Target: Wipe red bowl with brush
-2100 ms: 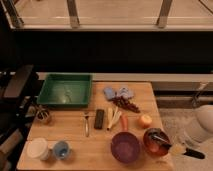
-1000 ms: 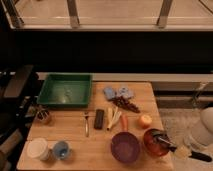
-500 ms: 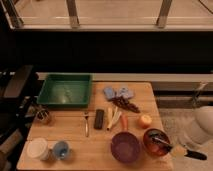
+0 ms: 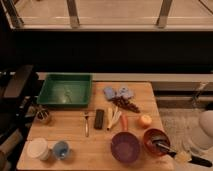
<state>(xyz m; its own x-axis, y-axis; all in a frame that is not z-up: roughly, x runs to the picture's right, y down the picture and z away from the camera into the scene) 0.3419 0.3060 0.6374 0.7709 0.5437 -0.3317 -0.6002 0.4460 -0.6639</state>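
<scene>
The red bowl (image 4: 148, 135) stands at the table's front right corner, just right of the purple bowl (image 4: 125, 147). The brush (image 4: 163, 146) has its dark head inside the red bowl, and its black handle slants down to the right past the table edge. My gripper (image 4: 186, 157) is at the lower right, off the table corner, shut on the brush handle. The white arm (image 4: 205, 135) rises behind it.
A green tray (image 4: 65, 90) sits at the back left. Mid-table lie a fork (image 4: 86, 123), a black bar (image 4: 99, 119), a carrot (image 4: 124, 122), an orange fruit (image 4: 145, 120) and a blue cloth (image 4: 119, 93). A white cup (image 4: 38, 148) and a blue cup (image 4: 61, 149) stand front left.
The brush head has shifted slightly inside the red bowl, and the gripper and arm moved a little at the right. Everything else on the table stays put.
</scene>
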